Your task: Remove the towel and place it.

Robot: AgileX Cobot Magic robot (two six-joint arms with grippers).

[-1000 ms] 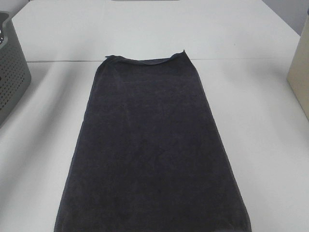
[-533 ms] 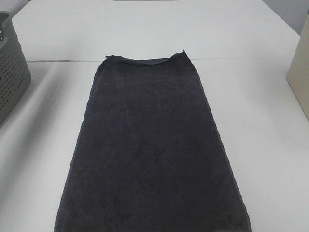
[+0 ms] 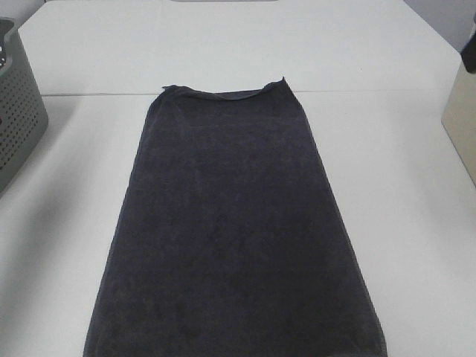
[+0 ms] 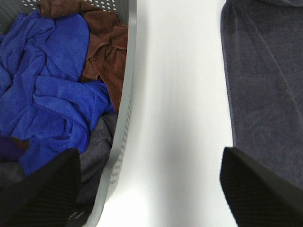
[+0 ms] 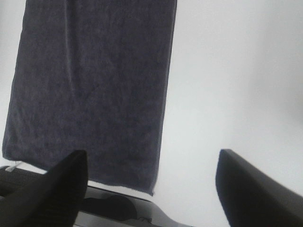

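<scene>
Centrally, item one: the towel (image 3: pixel 234 230), dark charcoal, laid flat and lengthwise down the middle of the white worktop (image 3: pixel 401 223), far hem slightly curled, near end running off the bottom of the frame. Item two: grey perforated basket (image 3: pixel 16 111), left edge of the frame, holding blue cloths (image 4: pixel 45 94) and a brown cloth (image 4: pixel 102 45). Item three: beige container (image 3: pixel 462 119), right edge. Left gripper (image 4: pixel 151 189): fingers spread wide, holding nothing, above bare worktop between basket and towel. Right gripper (image 5: pixel 151 189): fingers spread wide, empty, above the towel's near corner, touching nothing.
</scene>
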